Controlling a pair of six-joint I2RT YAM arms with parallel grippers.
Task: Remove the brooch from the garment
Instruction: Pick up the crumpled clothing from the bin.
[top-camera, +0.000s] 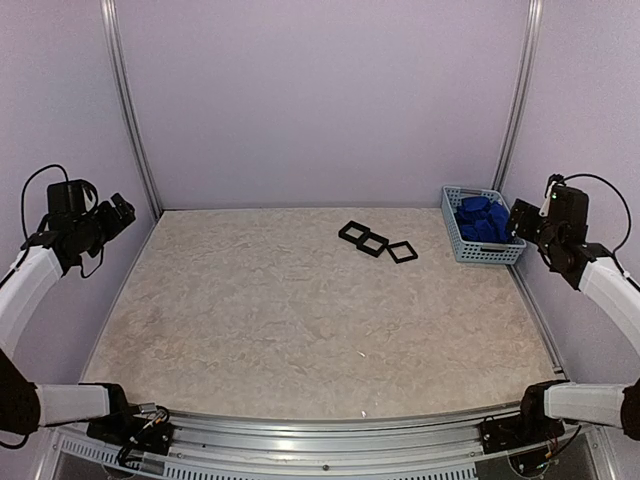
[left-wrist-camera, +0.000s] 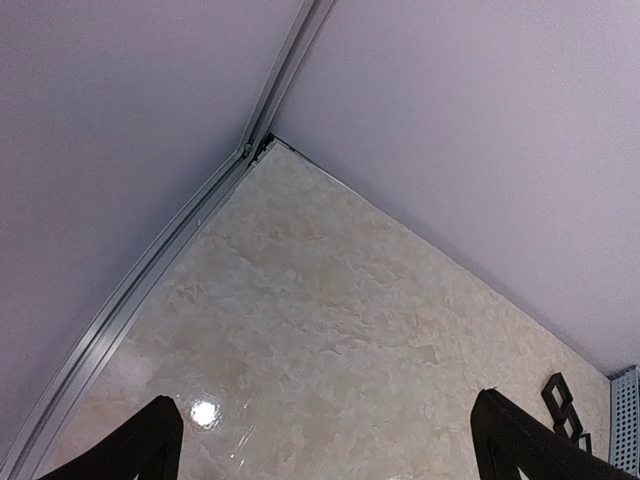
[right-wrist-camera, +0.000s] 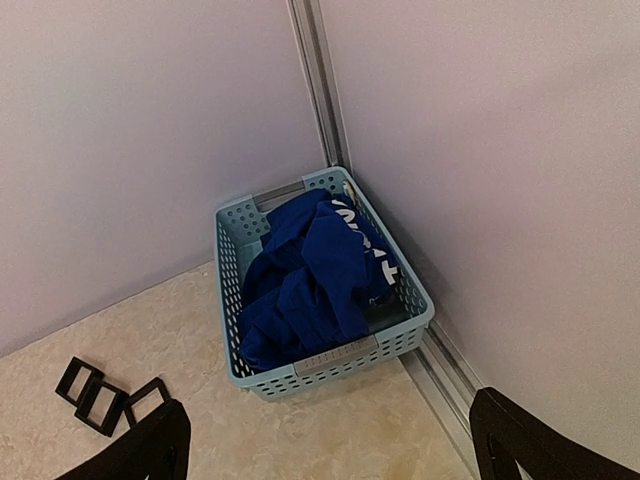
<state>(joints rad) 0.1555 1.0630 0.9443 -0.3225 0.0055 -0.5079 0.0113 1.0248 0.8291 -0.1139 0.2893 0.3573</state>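
Royal-blue cloth, the T-shirt (right-wrist-camera: 310, 280) lies bunched inside the pale blue perforated basket (right-wrist-camera: 335, 358), so the brooch cannot be made out among its folds. Three black square frames (right-wrist-camera: 105, 395) lie near the basket, on its side away from the wall. The left gripper (left-wrist-camera: 325, 400) and right gripper (right-wrist-camera: 330, 400) hang raised, fingers spread wide and empty. The right one faces the basket, probably ready to lift the shirt out first.

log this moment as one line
garment bunched in basket | brooch not visible | left gripper open, empty | right gripper open, empty
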